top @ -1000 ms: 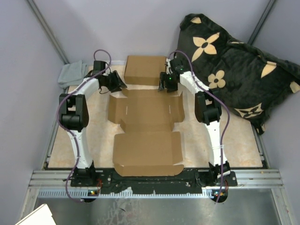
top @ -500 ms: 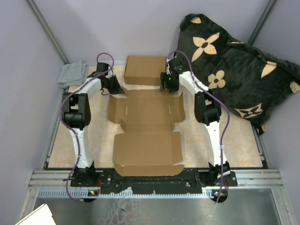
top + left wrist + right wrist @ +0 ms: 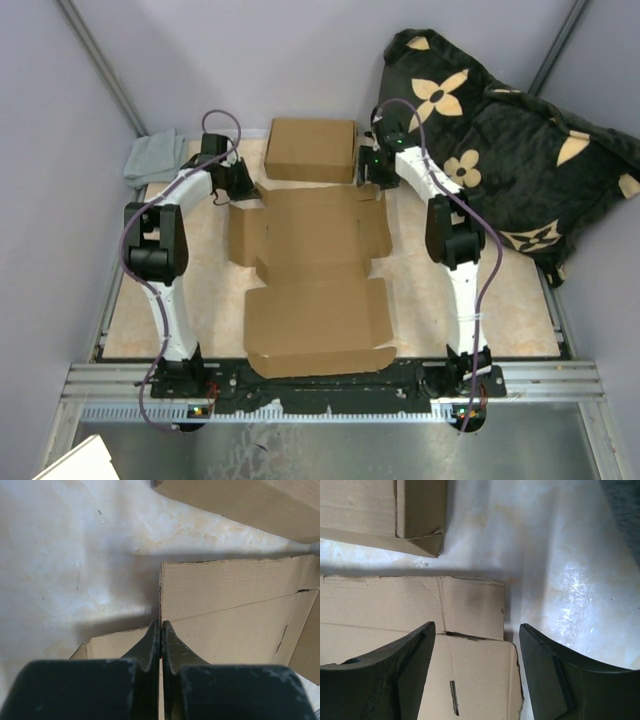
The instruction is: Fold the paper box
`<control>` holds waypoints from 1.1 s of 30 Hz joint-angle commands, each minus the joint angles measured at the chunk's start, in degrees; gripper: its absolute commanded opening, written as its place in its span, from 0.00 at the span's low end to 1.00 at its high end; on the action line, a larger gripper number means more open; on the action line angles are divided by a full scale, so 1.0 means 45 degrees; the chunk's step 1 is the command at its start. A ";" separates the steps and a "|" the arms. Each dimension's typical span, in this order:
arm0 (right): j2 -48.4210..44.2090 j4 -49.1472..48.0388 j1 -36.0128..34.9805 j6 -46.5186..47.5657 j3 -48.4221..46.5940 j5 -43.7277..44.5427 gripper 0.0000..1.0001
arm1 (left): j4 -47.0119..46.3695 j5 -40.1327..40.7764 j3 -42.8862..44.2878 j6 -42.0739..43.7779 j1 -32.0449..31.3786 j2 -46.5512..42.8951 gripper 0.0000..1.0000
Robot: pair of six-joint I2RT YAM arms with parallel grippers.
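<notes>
The paper box [image 3: 312, 270] lies unfolded as a flat brown cardboard blank in the middle of the table. My left gripper [image 3: 240, 186] is at its back left corner. In the left wrist view the gripper [image 3: 160, 623] is shut, and the vertical edge of a back flap [image 3: 220, 600] runs straight in between the fingertips. My right gripper [image 3: 372, 176] hovers over the back right corner. In the right wrist view it [image 3: 477, 627] stands open, with the corner flap [image 3: 470, 605] below the gap and touching neither finger.
A folded brown box [image 3: 311, 150] sits just behind the blank, close to both grippers. A grey cloth [image 3: 152, 158] lies at the back left. A black flowered cushion [image 3: 500, 140] fills the back right. A metal rail [image 3: 330, 382] runs along the front edge.
My left gripper has closed on the flap edge. The right gripper has drawn back toward the far right corner and opened a little wider. The blank has shifted slightly.
</notes>
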State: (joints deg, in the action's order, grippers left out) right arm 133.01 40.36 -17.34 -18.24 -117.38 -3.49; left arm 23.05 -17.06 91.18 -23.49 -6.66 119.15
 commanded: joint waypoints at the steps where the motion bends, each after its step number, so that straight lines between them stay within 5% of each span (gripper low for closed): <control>1: -0.0126 0.0162 0.0064 0.0063 -0.0558 -0.0049 0.69 | -0.0317 -0.0185 -0.0081 0.0238 -0.0027 -0.0392 0.00; 18: 0.1329 0.0369 0.0083 0.0270 -0.1534 -0.1385 0.68 | -0.0240 -0.0148 -0.0320 0.0293 -0.0015 -0.0385 0.00; 33: -0.0228 -0.0456 -0.0545 0.0603 -0.0417 -0.1439 0.56 | -0.0110 -0.0241 -0.0161 0.0225 -0.0026 -0.0407 0.00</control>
State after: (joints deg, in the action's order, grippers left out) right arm 136.97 39.18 -17.61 -16.51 -118.10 -8.82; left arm 22.96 -16.93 90.04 -22.79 -6.63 119.13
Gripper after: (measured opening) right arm 0.564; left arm 0.008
